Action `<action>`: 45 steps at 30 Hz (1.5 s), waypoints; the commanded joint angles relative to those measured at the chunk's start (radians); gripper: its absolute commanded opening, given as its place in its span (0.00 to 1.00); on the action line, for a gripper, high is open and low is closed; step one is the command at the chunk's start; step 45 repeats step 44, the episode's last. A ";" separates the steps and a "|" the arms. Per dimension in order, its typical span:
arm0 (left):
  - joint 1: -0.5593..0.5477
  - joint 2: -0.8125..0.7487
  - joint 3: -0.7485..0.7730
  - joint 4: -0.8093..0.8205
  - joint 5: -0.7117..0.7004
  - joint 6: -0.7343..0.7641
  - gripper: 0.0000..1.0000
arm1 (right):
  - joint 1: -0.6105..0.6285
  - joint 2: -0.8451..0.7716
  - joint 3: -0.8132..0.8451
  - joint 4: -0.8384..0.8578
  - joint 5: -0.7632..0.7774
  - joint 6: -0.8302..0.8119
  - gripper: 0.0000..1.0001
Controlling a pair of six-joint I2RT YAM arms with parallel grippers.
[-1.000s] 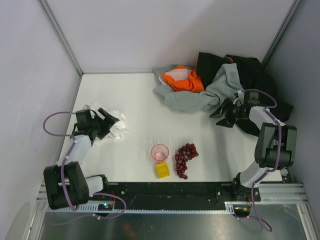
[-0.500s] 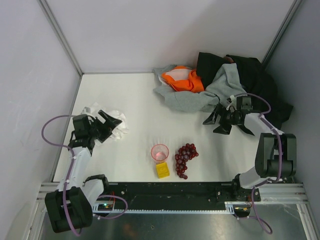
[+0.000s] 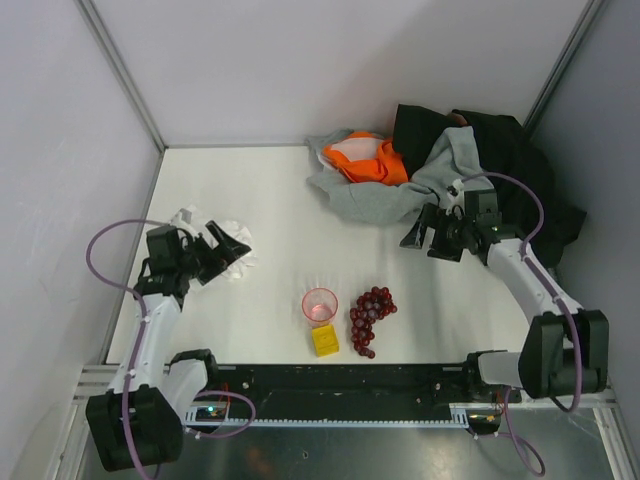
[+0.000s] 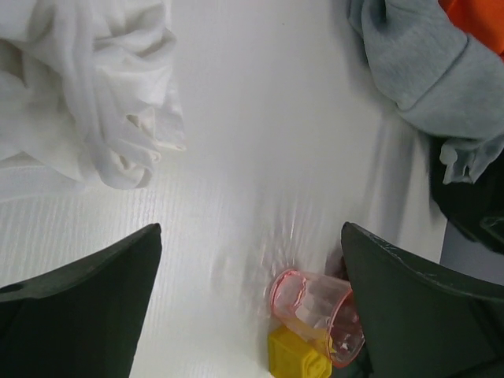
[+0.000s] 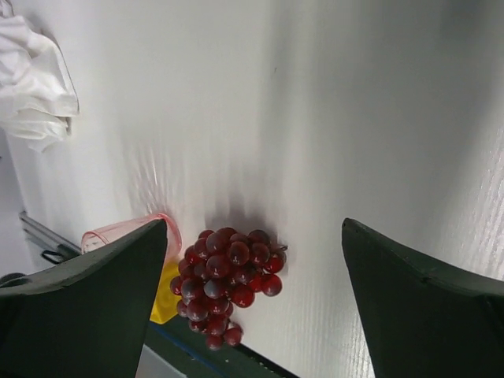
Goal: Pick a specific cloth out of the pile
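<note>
The white cloth [image 3: 222, 238] lies crumpled on the table at the left, apart from the pile [image 3: 440, 165] of black, grey and orange garments at the back right. My left gripper [image 3: 232, 256] is open and empty, raised well above the table near the cloth. In the left wrist view the cloth [image 4: 87, 94] is at the upper left, ahead of the open left gripper [image 4: 252, 299]. My right gripper [image 3: 418, 240] is open and empty, just in front of the grey sweatshirt [image 3: 385, 203]. The right wrist view shows the cloth [image 5: 31, 79] far off at the upper left, beyond the right gripper [image 5: 252, 299].
A pink cup [image 3: 320, 304], a yellow block [image 3: 325, 340] and a bunch of red grapes [image 3: 370, 318] sit near the front middle. They also show in the right wrist view: grapes [image 5: 228, 276], cup [image 5: 126, 231]. Walls close the back and both sides.
My right gripper has moved left, away from the black garment and along the front of the grey sweatshirt. The left arm shifted slightly; its gripper stays open by the white cloth.
</note>
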 commanded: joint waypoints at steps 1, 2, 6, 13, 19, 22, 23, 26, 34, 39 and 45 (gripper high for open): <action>-0.074 -0.033 0.116 -0.119 -0.050 0.142 1.00 | 0.065 -0.128 -0.015 -0.033 0.161 -0.045 0.99; -0.099 -0.035 0.134 -0.143 -0.074 0.156 1.00 | 0.081 -0.150 -0.019 -0.037 0.192 -0.047 0.99; -0.247 -0.018 0.225 -0.237 -0.225 0.205 1.00 | 0.131 -0.251 -0.042 -0.055 0.296 -0.054 0.99; -0.523 0.004 0.369 -0.362 -0.526 0.259 1.00 | 0.155 -0.455 -0.077 -0.092 0.384 -0.042 0.99; -0.657 -0.031 0.429 -0.375 -0.645 0.307 1.00 | 0.159 -0.632 -0.086 -0.119 0.399 -0.034 0.99; -0.667 -0.062 0.440 -0.371 -0.648 0.320 1.00 | 0.159 -0.704 -0.086 -0.135 0.403 -0.031 0.99; -0.668 -0.076 0.441 -0.368 -0.651 0.322 1.00 | 0.159 -0.724 -0.086 -0.142 0.403 -0.032 0.99; -0.669 -0.123 0.438 -0.359 -0.669 0.324 1.00 | 0.159 -0.765 -0.086 -0.155 0.402 -0.032 0.99; -0.669 -0.253 0.411 -0.304 -0.655 0.310 1.00 | 0.159 -0.894 -0.086 -0.155 0.397 -0.018 0.99; -0.669 -0.310 0.392 -0.282 -0.646 0.302 1.00 | 0.159 -0.970 -0.086 -0.172 0.414 -0.006 0.99; -0.669 -0.346 0.369 -0.261 -0.606 0.304 1.00 | 0.160 -0.992 -0.086 -0.198 0.429 -0.003 0.99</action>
